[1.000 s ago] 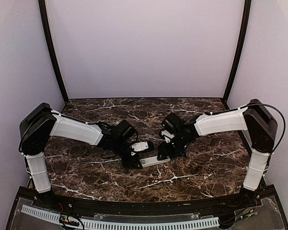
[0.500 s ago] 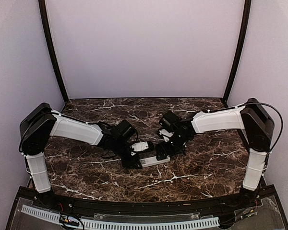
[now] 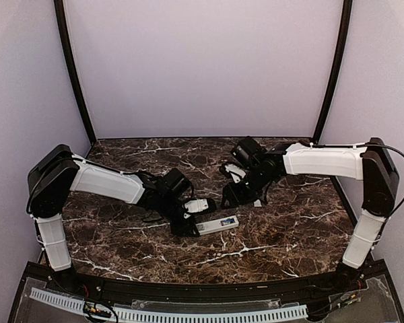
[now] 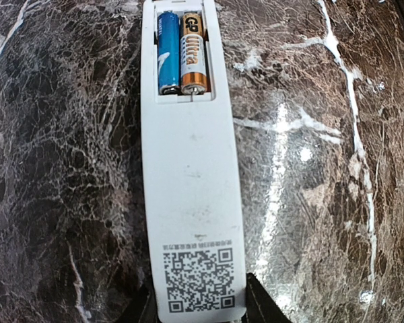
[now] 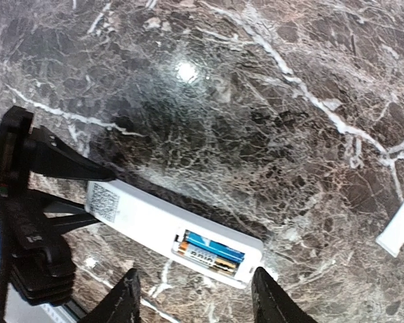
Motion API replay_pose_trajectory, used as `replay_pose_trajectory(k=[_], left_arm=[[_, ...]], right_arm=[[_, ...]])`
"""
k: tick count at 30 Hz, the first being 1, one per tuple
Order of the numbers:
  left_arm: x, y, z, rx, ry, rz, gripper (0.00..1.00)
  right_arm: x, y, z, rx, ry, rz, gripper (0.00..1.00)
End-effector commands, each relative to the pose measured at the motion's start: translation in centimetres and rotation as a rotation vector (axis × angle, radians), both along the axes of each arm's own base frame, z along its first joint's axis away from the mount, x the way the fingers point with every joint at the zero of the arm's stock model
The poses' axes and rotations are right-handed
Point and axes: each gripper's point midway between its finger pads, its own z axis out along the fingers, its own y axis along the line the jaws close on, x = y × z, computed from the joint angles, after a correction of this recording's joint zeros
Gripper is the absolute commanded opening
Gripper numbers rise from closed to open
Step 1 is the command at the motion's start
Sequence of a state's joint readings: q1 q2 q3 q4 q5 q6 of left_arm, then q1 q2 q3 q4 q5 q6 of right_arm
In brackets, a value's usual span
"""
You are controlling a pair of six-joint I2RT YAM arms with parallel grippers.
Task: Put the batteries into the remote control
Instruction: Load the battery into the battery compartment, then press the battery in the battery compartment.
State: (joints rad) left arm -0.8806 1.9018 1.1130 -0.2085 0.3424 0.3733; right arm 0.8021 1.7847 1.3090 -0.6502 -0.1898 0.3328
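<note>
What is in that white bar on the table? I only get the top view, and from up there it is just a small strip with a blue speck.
Observer: The left wrist view shows the remote lying back up, uncovered, with two batteries side by side inside.
Visitor: Are both blue?
Observer: No, there is a blue one and a gold one.
Visitor: Where exactly is it being held?
Observer: The left gripper clamps the end printed with a square code, opposite the batteries.
</note>
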Motion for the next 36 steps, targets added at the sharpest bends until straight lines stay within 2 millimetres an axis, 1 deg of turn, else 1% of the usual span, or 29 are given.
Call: replay_pose_trajectory(k=[1,3,5,8,10,14,17,27,33,36], left_arm=[[-1.6,1.6,-2.8,0.104,0.071,-0.004,0.30],[-1.7,1.6,-2.9,0.104,0.072,-0.004,0.30],[-1.7,1.7,-2.9,0.106,0.072,-0.005,0.30],[-1.7,1.7,-2.9,0.105,0.072,-0.005,0.30],[-1.7,1.6,-2.8,0.104,0.072,-0.005,0.30],[-1.7,1.7,-2.9,0.107,0.073,-0.005,0.30],[-1.7,1.7,-2.9,0.107,0.072,-0.005,0.30],[-1.6,1.7,-2.9,0.107,0.074,-0.003,0.30],[-1.7,1.7,-2.9,0.107,0.074,-0.003,0.30],[-1.7,1.7,-2.9,0.108,0.074,-0.004,0.30]], right_arm=[[-0.9,1.5,0.6,0.122,0.085,0.000,0.43],[-1.4,2.3,0.3,0.172,0.128,0.008,0.28],[-1.7,2.9,0.1,0.204,0.158,0.013,0.17],[-2.1,3.6,-0.2,0.242,0.196,0.022,0.07],[-2.2,3.6,-0.8,0.241,0.219,0.019,0.01],[-2.5,3.3,-2.4,0.224,0.265,0.011,0.00],[-2.6,2.7,-3.7,0.201,0.285,-0.008,0.00],[-2.2,-1.0,-8.0,0.112,0.319,-0.101,0.00],[-1.8,-2.9,-9.7,0.042,0.319,-0.143,0.00],[-2.0,-3.2,-10.0,0.028,0.315,-0.136,0.00]])
